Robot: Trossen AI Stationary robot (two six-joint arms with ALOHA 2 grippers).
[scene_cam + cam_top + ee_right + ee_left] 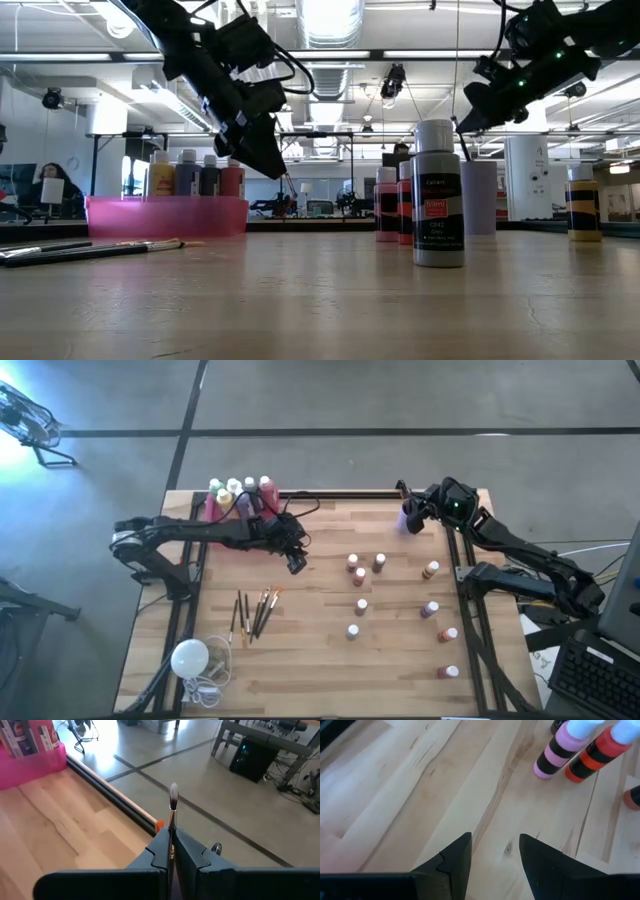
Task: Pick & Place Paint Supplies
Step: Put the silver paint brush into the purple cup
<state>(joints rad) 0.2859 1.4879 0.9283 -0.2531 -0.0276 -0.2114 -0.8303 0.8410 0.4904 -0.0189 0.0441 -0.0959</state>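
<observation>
The wooden table (300, 660) carries a pink tray (165, 215) at its far left, holding several white-capped bottles (238, 488). Small paint bottles (360, 605) stand scattered over the right half, and loose paintbrushes (255, 612) lie left of centre, beyond a white bulb (189, 656) at the near left. The left gripper (297, 564) hovers above the table just right of the tray, fingers apart and empty. The right gripper (170, 842), at the far right above a lilac cup (411, 515), is clamped on a paintbrush (173, 805), bristles out.

Small paint bottles (361, 606) scattered right of centre, paintbrushes (254, 611) lower left, pink tray (232, 508) at the table's (320, 670) back
</observation>
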